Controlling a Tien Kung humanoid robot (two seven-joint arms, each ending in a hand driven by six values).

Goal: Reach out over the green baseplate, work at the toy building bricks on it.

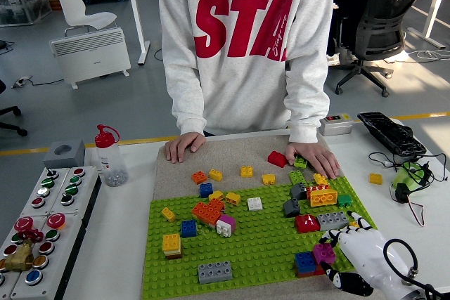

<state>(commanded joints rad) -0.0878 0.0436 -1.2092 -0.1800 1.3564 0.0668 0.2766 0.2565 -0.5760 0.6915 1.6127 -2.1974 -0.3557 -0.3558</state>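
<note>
Spreading across the middle of the white surface [119,244], the green baseplate [256,247] runs its long axis left to right in front of you, its near edge about parallel with the surface's near edge. A beige mat [225,156] lies just beyond it. A person in a pale sweatshirt [246,40] stands at the far side, with one hand [184,147] flat on the mat and the other hand [314,157] resting by a red brick [277,159]. Your right hand [351,254] sits over the baseplate's near right corner, fingers loosely curled, touching a magenta brick [325,251]; you cannot tell whether it truly grips it. A long grey brick [215,271] lies lengthwise left to right near the front edge. An orange brick [206,212] sits mid-plate, angled.
</note>
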